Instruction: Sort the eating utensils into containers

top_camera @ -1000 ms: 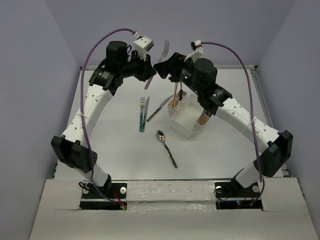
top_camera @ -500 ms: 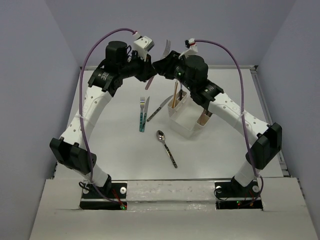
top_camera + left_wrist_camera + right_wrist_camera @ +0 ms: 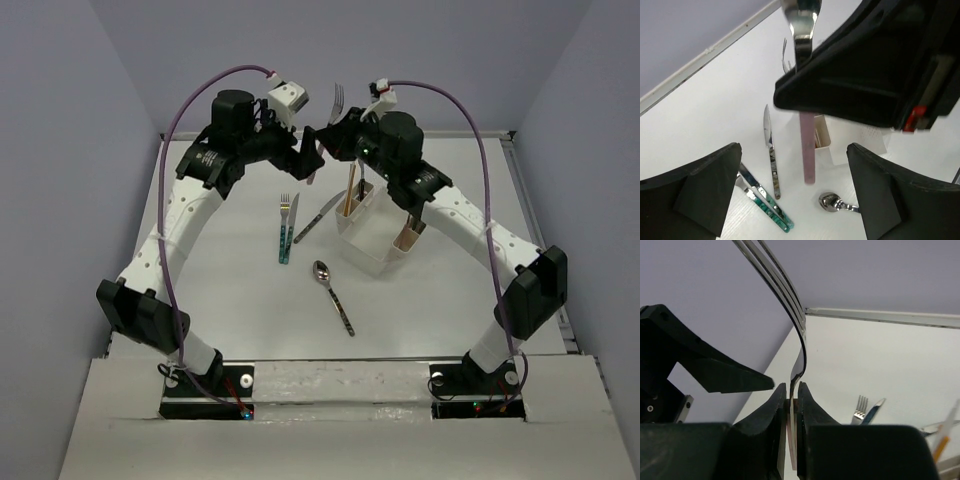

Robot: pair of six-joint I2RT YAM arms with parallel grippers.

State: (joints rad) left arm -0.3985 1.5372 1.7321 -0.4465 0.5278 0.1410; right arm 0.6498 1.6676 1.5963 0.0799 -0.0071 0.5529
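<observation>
Clamping my right gripper (image 3: 791, 405) on the pink-handled fork (image 3: 785, 294), aloft at 11 o'clock of the white caddy (image 3: 372, 248). My left gripper (image 3: 795, 192) is gaping, holding nothing. Chopsticks (image 3: 350, 195) are standing inside the caddy. The teal fork (image 3: 284, 228), teal knife (image 3: 292, 215), dark knife (image 3: 320, 216) and spoon (image 3: 332, 293) are waiting at its 9 to 7 o'clock.

2 white-shelled arms (image 3: 170, 225) carry black joint housings (image 3: 235, 105), and a purple cable (image 3: 240, 68) arcs back from each wrist.
</observation>
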